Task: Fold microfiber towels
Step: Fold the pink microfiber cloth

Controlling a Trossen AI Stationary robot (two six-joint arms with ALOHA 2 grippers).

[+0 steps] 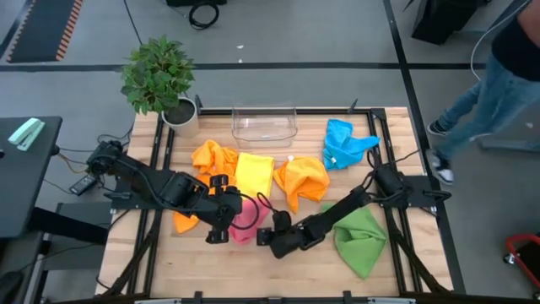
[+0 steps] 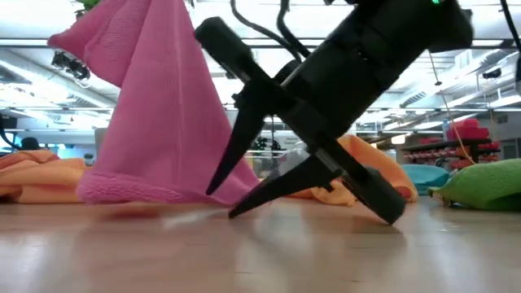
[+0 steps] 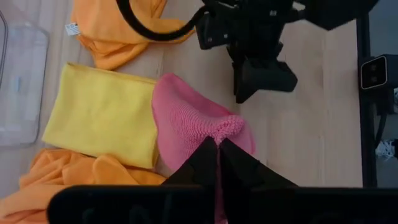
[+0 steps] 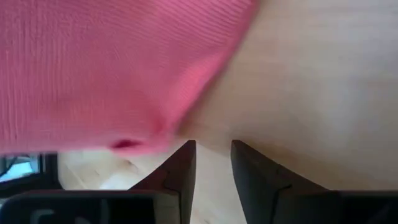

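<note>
My left gripper (image 1: 221,230) is shut on the pink towel (image 1: 245,219) at the table's middle front. In the low view the pink towel (image 2: 155,106) hangs from above, and its lower end (image 2: 138,191) lies on the table. My right gripper (image 2: 221,203) is open and slants down to the table right beside the towel's lower edge. I cannot tell whether it touches the towel. In the right wrist view the open fingers (image 4: 213,155) stand below the pink cloth (image 4: 112,68). A yellow towel (image 1: 254,173), two orange ones (image 1: 213,158) (image 1: 301,180), a blue one (image 1: 344,143) and a green one (image 1: 360,239) lie around. My left gripper pinches a bunched-up point of the pink towel (image 3: 227,128) between its two shut fingers, from above. One layer or several, I cannot tell. The towel hangs below the fingers like a tent, with its lower end (image 2: 138,191) on the table.
A clear plastic bin (image 1: 264,124) stands at the far edge and a potted plant (image 1: 160,80) at the far left corner. Orange cloth (image 1: 184,222) shows under my left arm. A person (image 1: 498,76) stands beyond the table's right far corner. Bare wood lies along the near edge.
</note>
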